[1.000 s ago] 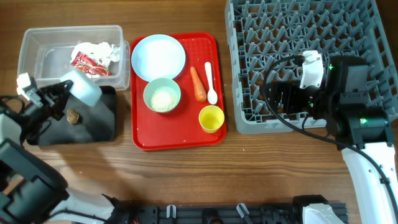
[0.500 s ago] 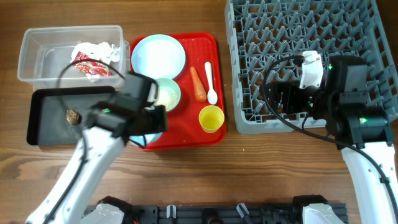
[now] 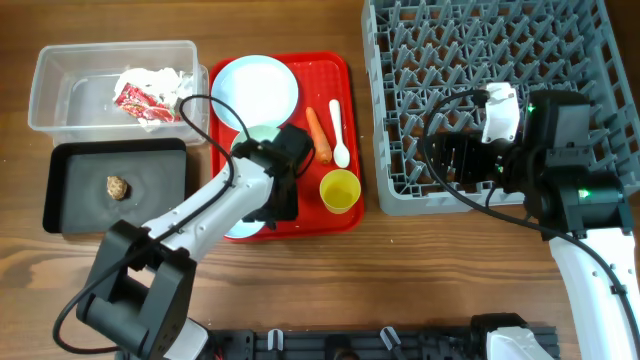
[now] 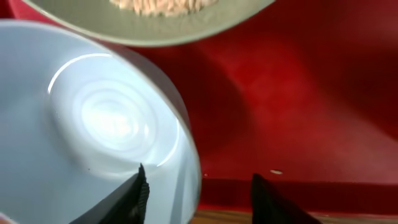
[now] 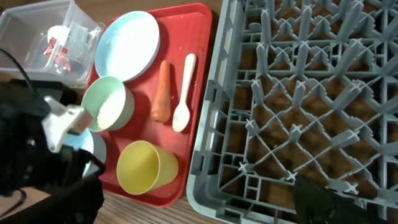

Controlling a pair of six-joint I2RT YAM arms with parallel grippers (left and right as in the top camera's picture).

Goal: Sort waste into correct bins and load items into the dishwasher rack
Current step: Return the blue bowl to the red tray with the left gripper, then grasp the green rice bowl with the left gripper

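Two fingers of the left gripper (image 4: 198,175) stand apart astride the rim of the blue bowl (image 4: 93,124), one over its inside, the other over the red tray (image 4: 298,112); I cannot tell whether either touches it. That bowl sits at the tray's near left corner, just beside the green bowl (image 4: 186,31) holding rice (image 4: 161,5). Also on the tray lie the plate (image 3: 255,90), carrot (image 3: 318,135), spoon (image 3: 338,130) and cup (image 3: 340,190). Left of it on the table (image 3: 300,290), the tub (image 3: 60,95) holds the wrapper (image 3: 150,92), and the black tray (image 3: 70,190) holds the lump (image 3: 118,186). Over the rack's (image 3: 490,60) near left part the right gripper (image 3: 452,160) hangs spread wide and empty.
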